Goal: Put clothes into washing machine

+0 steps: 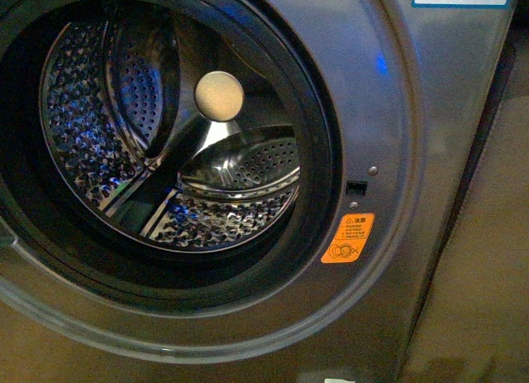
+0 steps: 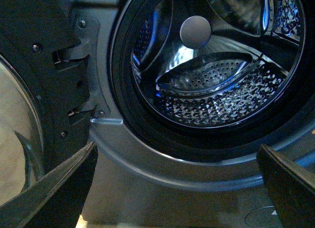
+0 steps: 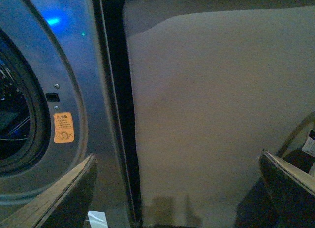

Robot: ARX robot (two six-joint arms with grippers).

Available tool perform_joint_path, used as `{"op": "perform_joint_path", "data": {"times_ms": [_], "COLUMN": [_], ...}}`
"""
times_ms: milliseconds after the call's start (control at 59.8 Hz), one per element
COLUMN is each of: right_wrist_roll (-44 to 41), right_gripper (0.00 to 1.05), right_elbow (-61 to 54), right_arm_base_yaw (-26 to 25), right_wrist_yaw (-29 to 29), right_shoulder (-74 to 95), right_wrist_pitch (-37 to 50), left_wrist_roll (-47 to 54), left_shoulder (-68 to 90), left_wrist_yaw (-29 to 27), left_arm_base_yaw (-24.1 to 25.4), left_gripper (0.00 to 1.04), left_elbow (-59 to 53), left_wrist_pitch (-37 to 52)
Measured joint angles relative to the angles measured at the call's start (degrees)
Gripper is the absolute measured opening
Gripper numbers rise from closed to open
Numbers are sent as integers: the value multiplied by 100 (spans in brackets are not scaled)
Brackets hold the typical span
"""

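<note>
Left hand point(image 2: 176, 146), spread wide, before washing machine point(image 2: 123, 188) porthole

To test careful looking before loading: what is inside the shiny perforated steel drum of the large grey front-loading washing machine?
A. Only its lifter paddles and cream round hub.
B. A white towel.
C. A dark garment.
A: the drum of the washing machine shows bare perforated steel, paddles and the cream hub, with no fabric.
</note>
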Motion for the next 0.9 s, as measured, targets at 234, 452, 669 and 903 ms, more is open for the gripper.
{"op": "perform_joint_path", "data": {"times_ms": [234, 452, 669, 903], "right_wrist_roll": [0, 2, 101, 815], "right_gripper": [97, 97, 97, 97], "right_elbow": [0, 0, -7, 0], "right_arm_base_yaw": [0, 0, -170, -1399], "right_wrist_yaw": [0, 0, -573, -3117], "right_shoulder": [0, 0, 52, 955], "right_wrist_pitch": [0, 0, 205, 1687], "left_wrist_roll": [0, 0, 0, 0], "left_shoulder": [0, 0, 0, -2], "left_wrist_yaw": [0, 0, -2, -2], "left_arm_base_yaw": [0, 0, 0, 0], "left_gripper": [98, 98, 98, 98], "left_elbow": [0, 0, 0, 0], "left_wrist_pitch": [0, 0, 0, 0]}}
